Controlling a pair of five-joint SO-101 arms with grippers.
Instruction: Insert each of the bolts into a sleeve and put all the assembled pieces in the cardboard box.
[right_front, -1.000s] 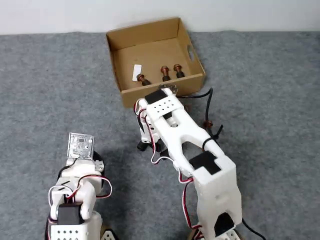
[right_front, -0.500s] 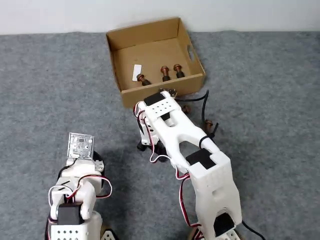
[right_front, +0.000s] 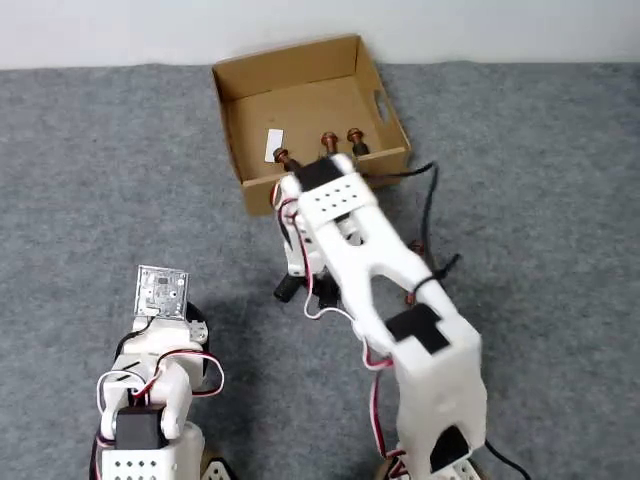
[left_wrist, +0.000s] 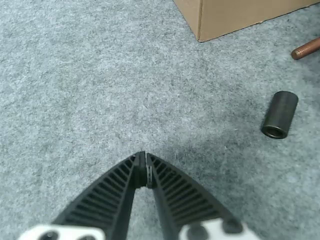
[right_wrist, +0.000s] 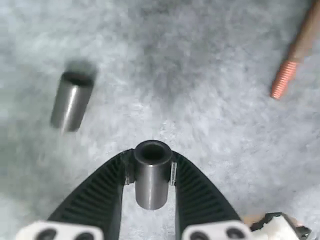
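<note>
Grey felt-like carpet; corrugated cardboard box; right gripper pinches a smooth, dark tubular sleeve.
White arm hides part of the box's front wall; left gripper closed, empty; a second sleeve and a threaded copper bolt, cut off, lie loose.

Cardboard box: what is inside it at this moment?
Inside the cardboard box lie three copper-headed bolts by the near wall and a white slip. The right arm covers part of that wall and the bolts' lower ends.
</note>
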